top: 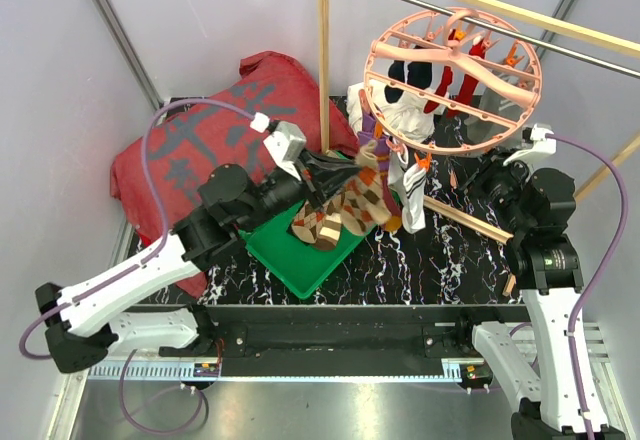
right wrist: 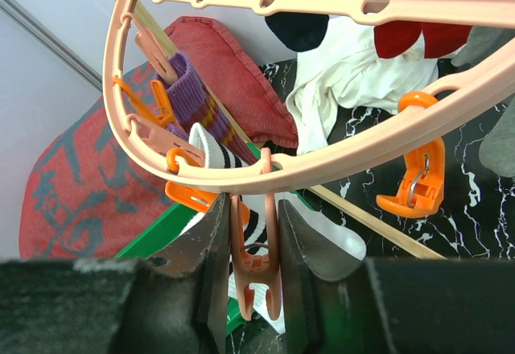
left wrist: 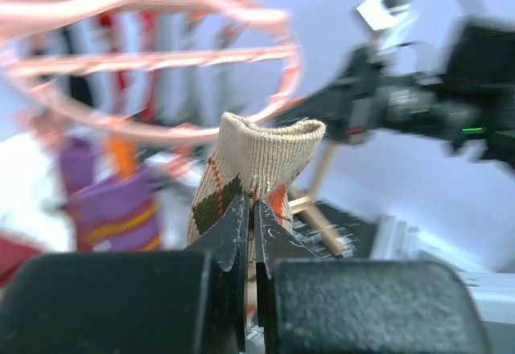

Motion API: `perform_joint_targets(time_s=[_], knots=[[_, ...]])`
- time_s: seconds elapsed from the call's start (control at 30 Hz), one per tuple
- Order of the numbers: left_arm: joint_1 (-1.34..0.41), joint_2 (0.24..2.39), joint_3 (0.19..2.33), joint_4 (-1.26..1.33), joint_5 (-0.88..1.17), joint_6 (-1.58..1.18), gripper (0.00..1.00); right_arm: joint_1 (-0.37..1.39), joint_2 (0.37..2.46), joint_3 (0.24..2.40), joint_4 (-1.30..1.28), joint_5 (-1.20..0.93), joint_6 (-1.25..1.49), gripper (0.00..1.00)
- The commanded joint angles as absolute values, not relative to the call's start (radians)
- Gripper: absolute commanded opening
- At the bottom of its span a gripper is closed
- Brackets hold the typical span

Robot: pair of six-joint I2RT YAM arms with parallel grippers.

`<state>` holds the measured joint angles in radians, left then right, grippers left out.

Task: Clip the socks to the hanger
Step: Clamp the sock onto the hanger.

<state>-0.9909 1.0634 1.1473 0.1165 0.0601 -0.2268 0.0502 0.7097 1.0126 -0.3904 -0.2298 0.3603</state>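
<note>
1. The left gripper (left wrist: pixel 251 209) has its two fingers pressed together on the ribbed tan cuff of a brown argyle sock (left wrist: pixel 257 157) and holds it up just beside the hanger's near rim. The rest of the sock (top: pixel 342 215) hangs below the fingers, over a flat green plastic tray (top: pixel 290 260)
2. The round salmon-pink plastic hanger (right wrist: pixel 322 165), a spoked ring (top: pixel 462 60), hangs at the wooden-and-metal rail frame (top: pixel 324 60) above the black marbled table (top: pixel 440 260), to the right of the held sock
3. The right gripper (right wrist: pixel 253 209) meets the ring's lower rim from below. Its fingers are clamped on a dangling pink clip (right wrist: pixel 256 261), one finger against each flank
4. Other socks hang clipped around the ring. A purple sock with orange stripes (right wrist: pixel 193 96) hangs at the left, with a white sock with dark stripes (right wrist: pixel 216 151) just beside it
5. Farther round the ring, a plain white cloth lies bunched on the table under dark navy socks (right wrist: pixel 298 24), with red socks (right wrist: pixel 418 36) to the right of them
6. An orange plastic clip (right wrist: pixel 418 181) dangles from the rim near the right gripper, on its right
7. A big red cloth with grey characters (top: pixel 190 150) lies heaped at the table's back left, behind the tray and under the left arm
</note>
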Motion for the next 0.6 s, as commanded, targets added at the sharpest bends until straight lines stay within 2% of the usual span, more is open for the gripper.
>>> perform_joint_targets(time_s=[0.0, 0.3, 0.57], knots=[[-1.068, 1.158, 1.184, 0.306, 0.150, -0.245, 0.00, 0.049, 0.724, 1.068, -0.345, -0.221, 0.387, 0.00], [-1.164, 1.408, 1.216, 0.440, 0.169, -0.222, 0.00, 0.049, 0.729, 1.094, -0.344, -0.232, 0.400, 0.00], [-1.164, 1.558, 1.272, 0.480, 0.130, -0.253, 0.00, 0.048, 0.729, 1.108, -0.344, -0.239, 0.414, 0.00]])
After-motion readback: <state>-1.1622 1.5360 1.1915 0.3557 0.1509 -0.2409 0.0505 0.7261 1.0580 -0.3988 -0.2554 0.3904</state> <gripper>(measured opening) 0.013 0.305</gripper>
